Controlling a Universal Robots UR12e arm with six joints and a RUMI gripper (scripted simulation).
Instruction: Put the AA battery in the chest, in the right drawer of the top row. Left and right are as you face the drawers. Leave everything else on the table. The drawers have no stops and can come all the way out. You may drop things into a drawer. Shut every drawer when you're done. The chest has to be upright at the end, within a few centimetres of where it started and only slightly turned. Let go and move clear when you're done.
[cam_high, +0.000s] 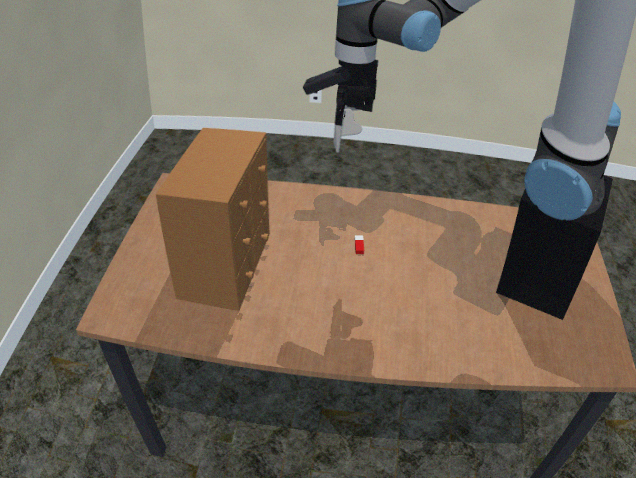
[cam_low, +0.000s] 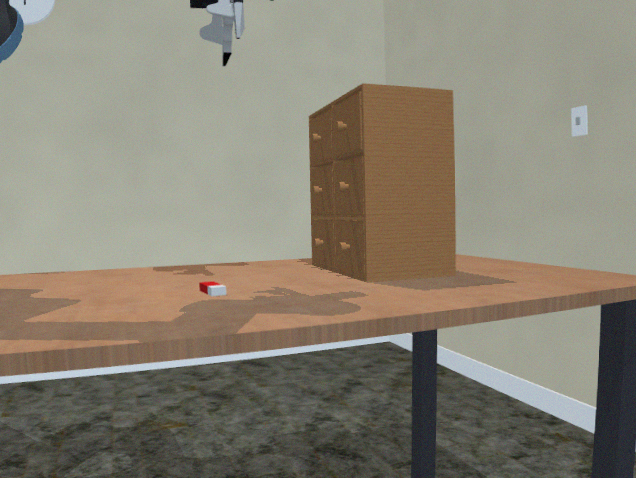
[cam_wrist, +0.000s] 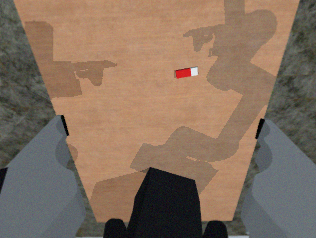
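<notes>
The brown chest (cam_high: 200, 251) (cam_low: 408, 185) stands upright with its drawers shut, in two columns of three rows. The top row's right drawer has a round knob (cam_high: 262, 168) (cam_low: 341, 124). No AA battery is recognisable in any view; drawer interiors are hidden. A small red and white block (cam_high: 359, 245) (cam_low: 212, 288) (cam_wrist: 186, 73) lies on the table and looks box-shaped, like an eraser. My gripper (cam_high: 343, 134) (cam_low: 232, 50) (cam_wrist: 161, 118) is open and empty, pointing down high above the table, out in front of the chest.
The wooden table (cam_high: 411, 328) (cam_low: 123, 308) (cam_wrist: 120, 30) carries the chest at one end and the arm's black base (cam_high: 550, 262) at the other. The arm's shadows fall on the table top. A wall stands behind the chest.
</notes>
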